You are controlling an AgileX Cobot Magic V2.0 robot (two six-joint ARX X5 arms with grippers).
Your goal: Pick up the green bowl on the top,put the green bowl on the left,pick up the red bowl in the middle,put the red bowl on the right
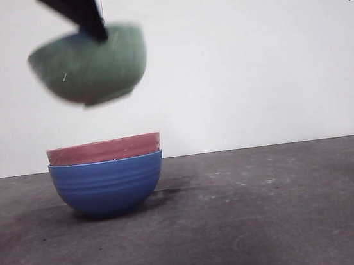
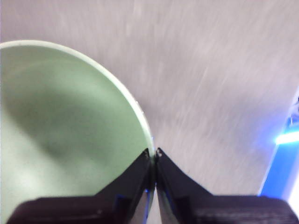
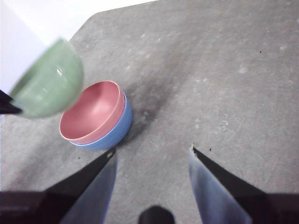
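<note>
The green bowl [image 1: 90, 69] hangs in the air, tilted and motion-blurred, well above the 2 bowls that remain stacked on the tabletop [image 1: 271, 211]. The left hand [image 2: 154, 154] holds it by the rim: its jaws are pinched nearly together on the bowl's edge, 1 inside and 1 outside, with the pale green interior filling much of the left wrist view. In the front view the dark arm comes down from above onto the upper rim.

Below, the red bowl [image 1: 103, 149] sits nested in a blue bowl [image 1: 108, 186], only its upper band showing above the blue rim. The right wrist view shows its pink interior empty and uncovered.

The right hand [image 3: 152, 154] waits high and off to the side, jaws half open, holding nothing.

This looks like step 1 of the task, with the lift made and the carry under way. The next move would call for taking the green bowl rightward, clear of the stack, lowering it level until its base meets the tabletop, and only then letting go; the tilt suggests it should be steadied first.
</note>
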